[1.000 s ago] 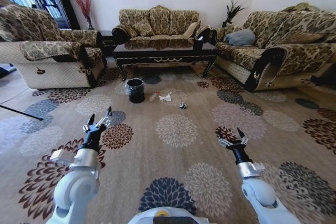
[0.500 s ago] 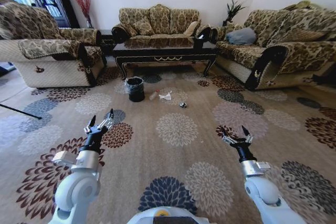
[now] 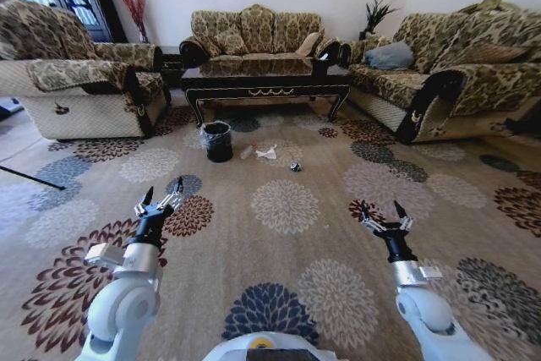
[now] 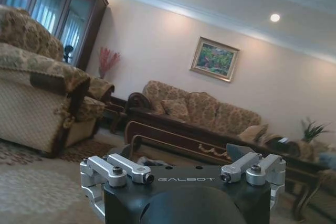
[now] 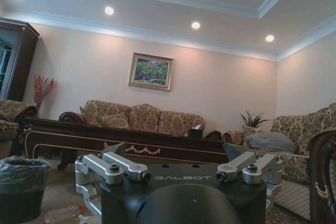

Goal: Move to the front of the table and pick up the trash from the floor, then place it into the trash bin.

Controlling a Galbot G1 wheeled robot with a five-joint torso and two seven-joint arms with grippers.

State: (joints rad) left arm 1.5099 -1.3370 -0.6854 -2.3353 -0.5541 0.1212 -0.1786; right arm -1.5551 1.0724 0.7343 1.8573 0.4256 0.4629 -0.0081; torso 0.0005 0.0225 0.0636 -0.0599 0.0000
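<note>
Trash lies on the patterned carpet (image 3: 287, 293) well ahead of both grippers: a clear bottle (image 3: 248, 152), crumpled white paper (image 3: 267, 155) and a small dark round item (image 3: 295, 166). The left gripper (image 3: 161, 196) hovers well above the carpet with fingers spread and empty; the right gripper (image 3: 385, 216) does the same on the other side. Just left of the litter stands the black trash bin (image 3: 217, 142), in front of the dark coffee table (image 3: 266, 89), with a sofa (image 3: 254, 40) behind it.

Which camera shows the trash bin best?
The head view: the whole black trash bin stands on the carpet before the table. The right wrist view shows it partly cut off; the left wrist view hardly shows it.
</note>
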